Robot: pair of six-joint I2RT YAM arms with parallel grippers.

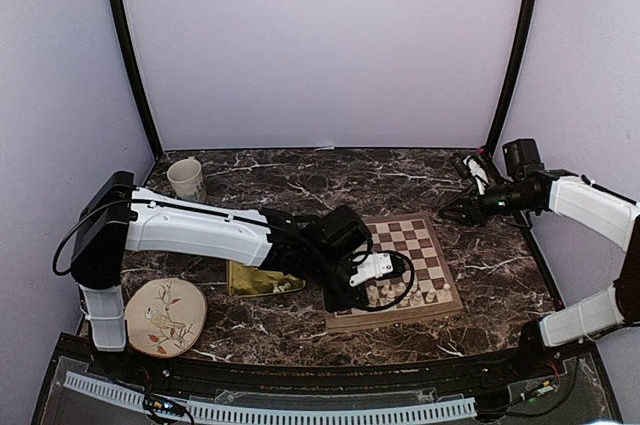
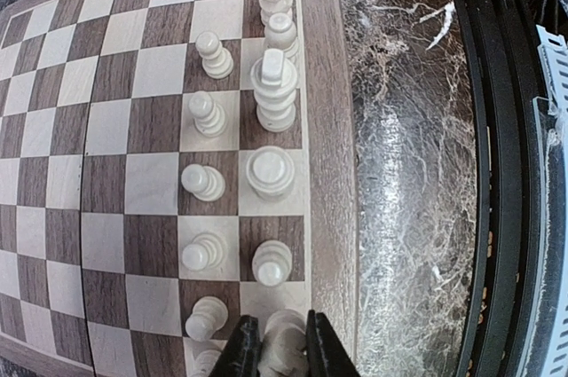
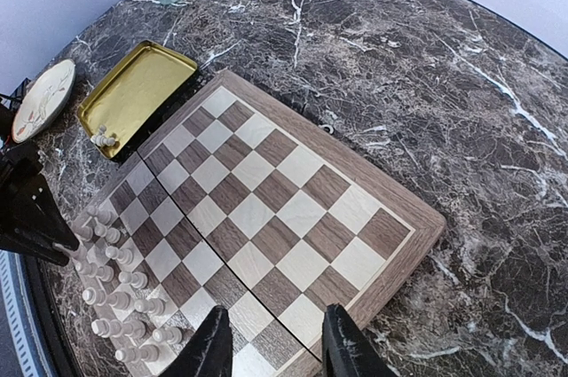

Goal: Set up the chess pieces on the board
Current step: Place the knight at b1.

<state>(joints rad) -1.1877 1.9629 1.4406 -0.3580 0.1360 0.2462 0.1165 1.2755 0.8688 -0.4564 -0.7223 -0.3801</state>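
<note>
My left tool (image 2: 280,324) grips a chess piece (image 2: 286,349) on the board's (image 2: 133,129) edge row; my right tool (image 3: 280,310) hangs partly open, empty.

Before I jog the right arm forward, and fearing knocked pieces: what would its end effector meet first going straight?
Probably the board, on bare squares just ahead of the right end effector. The pieces stand well off to one side of that line, though depth is unclear.

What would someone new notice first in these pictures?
Two neat rows of cream chess pieces stand along the near edge of the board, with the left gripper gripping the piece next to the corner one. Two stray pieces lie in the gold tray left of the board.
</note>
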